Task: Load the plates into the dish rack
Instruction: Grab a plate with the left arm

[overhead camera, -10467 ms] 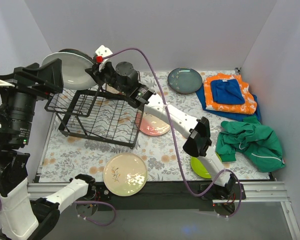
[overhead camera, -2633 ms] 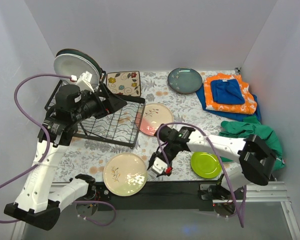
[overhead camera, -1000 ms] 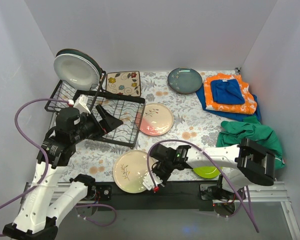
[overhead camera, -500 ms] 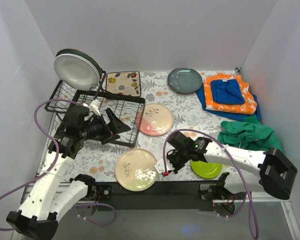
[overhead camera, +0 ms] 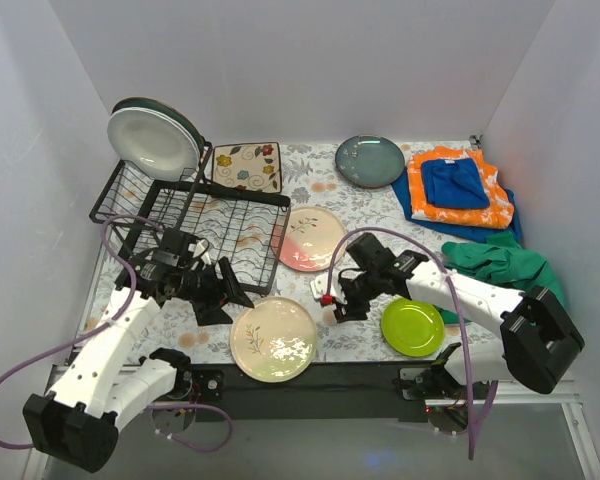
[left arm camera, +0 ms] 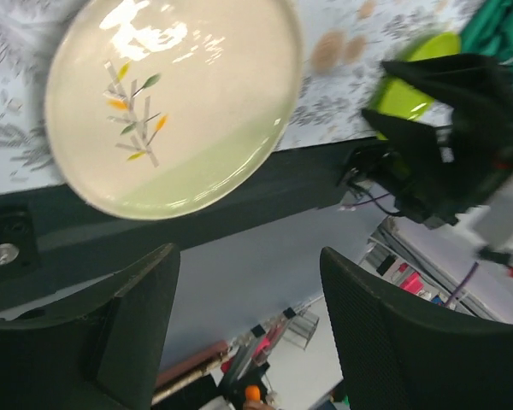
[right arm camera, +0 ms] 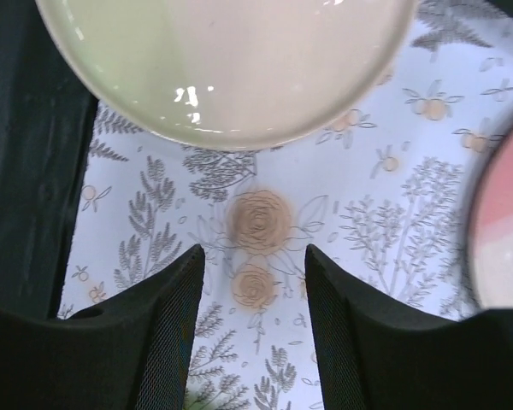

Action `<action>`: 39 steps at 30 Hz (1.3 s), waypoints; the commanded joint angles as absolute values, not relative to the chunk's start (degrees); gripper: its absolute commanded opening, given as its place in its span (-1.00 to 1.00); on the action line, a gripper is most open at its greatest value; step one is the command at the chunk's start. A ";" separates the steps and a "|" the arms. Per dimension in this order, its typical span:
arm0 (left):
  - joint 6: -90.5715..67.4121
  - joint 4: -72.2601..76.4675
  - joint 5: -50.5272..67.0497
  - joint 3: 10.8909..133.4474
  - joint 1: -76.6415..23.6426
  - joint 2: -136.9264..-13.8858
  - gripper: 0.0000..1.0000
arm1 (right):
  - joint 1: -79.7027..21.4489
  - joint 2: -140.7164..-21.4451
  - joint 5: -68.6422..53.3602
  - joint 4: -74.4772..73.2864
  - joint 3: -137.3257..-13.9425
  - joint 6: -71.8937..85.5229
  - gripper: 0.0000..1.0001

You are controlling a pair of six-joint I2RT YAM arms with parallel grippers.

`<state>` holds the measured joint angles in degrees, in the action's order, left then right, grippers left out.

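A cream plate [overhead camera: 273, 338] with a leaf sprig painted left of centre lies flat and face up at the front of the flowered surface [overhead camera: 380, 220], its near rim jutting past the edge. The left gripper [overhead camera: 223, 299] sits just beside the plate's left rim. Its wrist view shows the fingers [left arm camera: 141, 316] spread apart with nothing between them and the plate ahead of them. The right gripper [overhead camera: 337, 303] hangs off the plate's right side with its fingers [right arm camera: 167, 333] also parted and empty, and a strip of bare surface separates them from the rim. The plate is round, so it has no long axis. Seen from above, the sprig's stem slants from far left to near right.

A pink plate [overhead camera: 311, 238] lies flat just beyond the right gripper, touching the right side of the black wire rack [overhead camera: 195, 225]. A smaller green plate [overhead camera: 412, 326] lies flat to that gripper's right. A blue-grey plate [overhead camera: 370, 160] lies near the back, well apart from both arms. In the rack, a white plate [overhead camera: 150, 140] stands on edge at the far left end, with a dark plate [overhead camera: 165, 105] right behind it. The rack's long side runs left to right.
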<state>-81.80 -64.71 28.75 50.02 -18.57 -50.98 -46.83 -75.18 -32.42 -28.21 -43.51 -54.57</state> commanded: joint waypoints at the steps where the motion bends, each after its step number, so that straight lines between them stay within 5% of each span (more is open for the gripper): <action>1: -79.72 -73.12 27.77 48.08 -18.81 -52.38 0.28 | -43.42 -76.20 -37.70 -26.72 -48.60 -50.89 0.13; 16: -97.11 -62.05 25.41 33.93 -34.01 -56.78 0.25 | -38.76 -78.13 -42.27 -25.31 -51.59 -46.67 0.16; 30: -109.51 -52.04 18.82 26.64 -45.35 -59.15 0.00 | -37.44 -78.14 -43.86 -25.05 -51.51 -45.44 0.16; 33: -111.09 -50.54 17.32 25.76 -45.62 -59.50 -0.26 | -37.35 -77.61 -44.12 -25.05 -51.15 -45.09 0.16; 39: -112.15 -48.87 14.68 24.26 -45.88 -60.56 -0.28 | -37.27 -76.29 -44.38 -25.14 -50.63 -44.47 0.16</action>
<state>-109.67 -50.54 18.02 25.10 -45.52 -60.51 -37.50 -78.19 -42.46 -26.37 -49.82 -45.54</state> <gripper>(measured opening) 0.366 0.578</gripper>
